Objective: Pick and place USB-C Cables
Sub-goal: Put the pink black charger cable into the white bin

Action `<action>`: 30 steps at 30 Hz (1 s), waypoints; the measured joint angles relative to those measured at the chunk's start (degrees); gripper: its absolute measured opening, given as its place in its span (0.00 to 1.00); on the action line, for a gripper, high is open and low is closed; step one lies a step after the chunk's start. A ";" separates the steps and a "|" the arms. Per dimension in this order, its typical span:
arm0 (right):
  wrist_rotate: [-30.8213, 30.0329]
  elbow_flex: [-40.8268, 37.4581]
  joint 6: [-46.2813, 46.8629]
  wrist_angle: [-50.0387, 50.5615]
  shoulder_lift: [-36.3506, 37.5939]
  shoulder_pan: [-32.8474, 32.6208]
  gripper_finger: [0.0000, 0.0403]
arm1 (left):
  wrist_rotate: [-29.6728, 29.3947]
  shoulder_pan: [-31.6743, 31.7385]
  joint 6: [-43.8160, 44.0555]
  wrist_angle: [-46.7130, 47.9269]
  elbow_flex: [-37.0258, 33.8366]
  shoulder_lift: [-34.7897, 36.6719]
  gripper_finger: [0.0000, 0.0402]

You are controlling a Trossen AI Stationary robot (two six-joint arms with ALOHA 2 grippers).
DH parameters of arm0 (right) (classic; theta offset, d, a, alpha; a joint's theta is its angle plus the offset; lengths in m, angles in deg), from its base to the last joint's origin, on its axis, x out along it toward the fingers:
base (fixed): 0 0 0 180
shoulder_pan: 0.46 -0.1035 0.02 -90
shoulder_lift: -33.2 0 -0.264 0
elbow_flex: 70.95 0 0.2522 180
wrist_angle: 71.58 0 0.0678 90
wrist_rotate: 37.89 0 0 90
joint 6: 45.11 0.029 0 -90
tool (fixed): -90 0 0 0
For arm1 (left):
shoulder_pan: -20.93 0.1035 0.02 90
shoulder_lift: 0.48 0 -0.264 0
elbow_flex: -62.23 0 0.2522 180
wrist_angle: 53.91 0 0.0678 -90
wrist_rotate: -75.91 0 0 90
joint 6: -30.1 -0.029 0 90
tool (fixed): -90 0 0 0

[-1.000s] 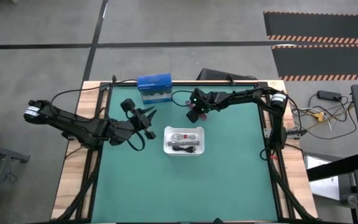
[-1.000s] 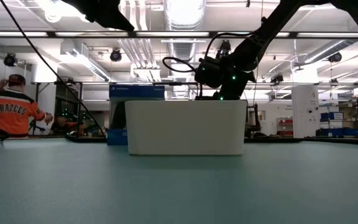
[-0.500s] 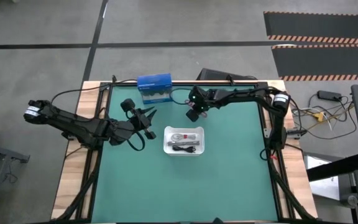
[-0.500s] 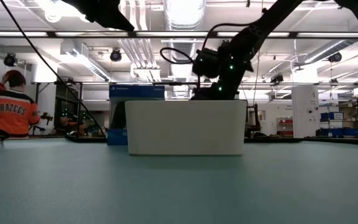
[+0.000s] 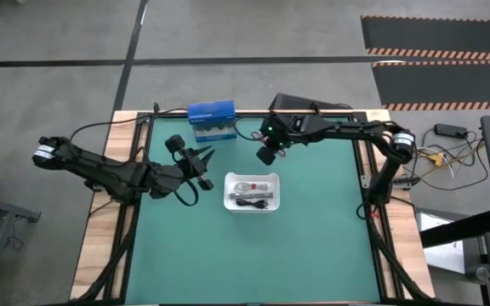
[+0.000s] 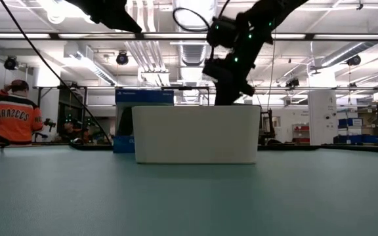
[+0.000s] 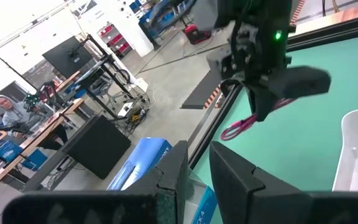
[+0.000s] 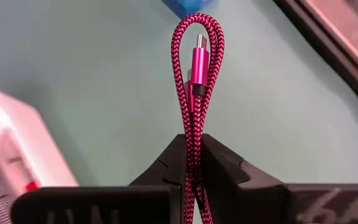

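My right gripper (image 5: 266, 155) hangs over the mat between the blue box and the white tray (image 5: 228, 179), shut on the magenta-red USB-C cable (image 8: 197, 62). The left wrist view shows that cable (image 7: 241, 127) below the right gripper's dark fingers, above the green mat. The tray rests flat on the mat and holds a white-pinkish cable (image 5: 245, 185) and a black cable (image 5: 252, 202). My left gripper (image 5: 208, 158) waits left of the tray with a narrow gap between its fingers (image 7: 229, 168). My right gripper pinches the magenta-red cable between its two fingers (image 8: 219, 165), across the doubled strands (image 8: 193, 134) of the folded bundle. The loop end with a plug (image 8: 199, 59) sticks out past the fingertips. The fingers point downward, and the cable is lifted clear of the mat.
The blue box (image 5: 211, 113) stands at the table's far edge, left of the right gripper. The tray's white wall (image 6: 193, 134) fills the middle of the low view. Bare green mat (image 5: 253, 255) lies near and to both sides. A person in an orange shirt (image 6: 12, 118) sits far behind.
My right gripper has risen from just above the mat to well above the tray's rim, carrying the magenta-red cable up with it, and its forearm has swung toward the far edge. My left arm has kept still.
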 joint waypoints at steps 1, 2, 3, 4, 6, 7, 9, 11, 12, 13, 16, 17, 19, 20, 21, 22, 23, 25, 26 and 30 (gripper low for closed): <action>0.00 0.18 -0.08 0.34 0.68 -0.40 0.07 | 0.00 0.00 0.00 -0.04 0.00 0.00 0.13; 0.00 0.39 -0.35 0.76 1.34 -0.85 0.07 | 0.00 0.00 0.00 -0.01 0.00 0.00 0.13; -0.02 0.53 -0.61 1.15 1.80 -1.39 0.07 | 0.00 0.00 0.00 0.01 0.00 0.00 0.13; 0.00 0.67 -0.62 1.49 2.32 -1.95 0.07 | 0.00 0.00 0.00 -0.03 0.00 0.00 0.13; 0.00 1.31 -0.59 2.90 3.28 -3.11 0.07 | 0.00 0.00 0.00 0.01 0.00 0.00 0.13; 0.00 1.64 -0.59 3.53 3.64 -3.74 0.07 | 0.00 0.00 0.00 -0.03 0.00 0.00 0.13; -0.03 2.46 -0.59 4.77 3.95 -5.05 0.07 | 0.00 0.00 0.00 0.01 0.00 0.00 0.13; -0.02 3.16 -0.59 6.00 3.99 -6.47 0.07 | 0.00 0.00 0.00 -0.02 0.00 0.00 0.13; -0.02 3.47 -0.61 6.12 3.95 -7.19 0.07 | 0.00 0.00 0.00 -0.01 0.00 0.00 0.13; 0.00 3.84 -0.63 6.16 3.92 -7.93 0.07 | 0.00 0.01 0.00 -0.01 0.00 0.00 0.13; 0.00 4.76 -1.90 6.87 3.92 -10.11 0.07 | 0.00 0.00 0.00 -0.01 0.00 0.00 0.13; -0.01 5.02 -2.37 7.03 3.92 -10.93 0.07 | 0.00 0.00 0.00 -0.01 0.00 0.00 0.13; 0.00 5.46 -2.81 7.04 3.90 -12.43 0.07 | 0.00 0.00 0.00 -0.01 0.00 0.00 0.13; 0.02 5.79 -3.12 7.15 3.90 -13.21 0.07 | 0.00 0.00 0.00 -0.02 0.00 0.00 0.13; 0.02 6.04 -3.58 7.06 3.90 -13.88 0.07 | 0.00 0.00 0.00 -0.01 0.00 0.00 0.13; 0.02 6.20 -3.72 6.86 3.90 -14.53 0.07 | 0.00 0.00 0.00 -0.01 0.00 0.00 0.13; 0.01 6.30 -4.04 6.80 3.90 -15.21 0.07 | 0.00 0.00 0.00 -0.01 0.00 0.00 0.13; 0.01 6.39 -4.61 6.86 3.89 -16.38 0.07 | 0.00 0.00 0.00 -0.01 0.00 0.00 0.13; 0.01 6.46 -4.99 6.89 3.88 -16.95 0.07 | 0.00 0.02 0.00 -0.01 0.00 0.00 0.13; 0.00 6.52 -6.00 6.82 3.88 -18.81 0.07 | 0.00 0.00 0.00 -0.01 0.00 0.00 0.13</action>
